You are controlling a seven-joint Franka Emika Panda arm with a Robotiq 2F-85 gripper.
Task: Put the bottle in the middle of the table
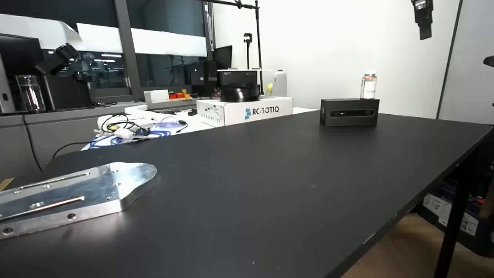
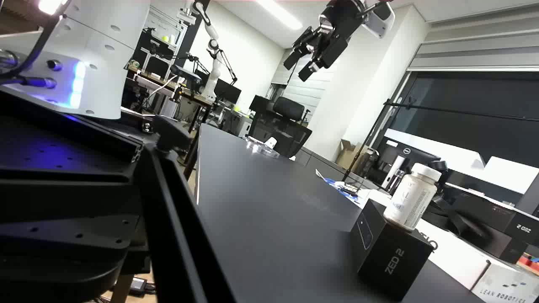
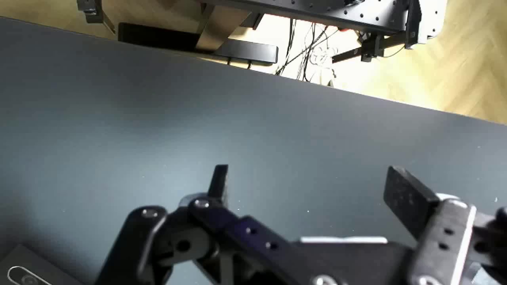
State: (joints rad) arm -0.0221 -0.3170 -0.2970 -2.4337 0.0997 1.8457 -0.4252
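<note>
1 blk tbl (image 1: 270, 173) | 1 btl (image 2: 411, 198) atop 1 blk box (image 2: 389, 254) | 1 gripper (image 3: 308, 185), jaws apart

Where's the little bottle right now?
In both exterior views, the bottle stands upright on top of the black ZED 2 box, on the picture's right side.

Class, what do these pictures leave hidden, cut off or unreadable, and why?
Small translucent plastic bottle with white cap: in an exterior view, its fine print is too small and blurred to read.
Black rectangular box: wrist view, cut off by the left and bottom edges.
Silver metal plate: in an exterior view, the left edge cuts off one end.
</note>
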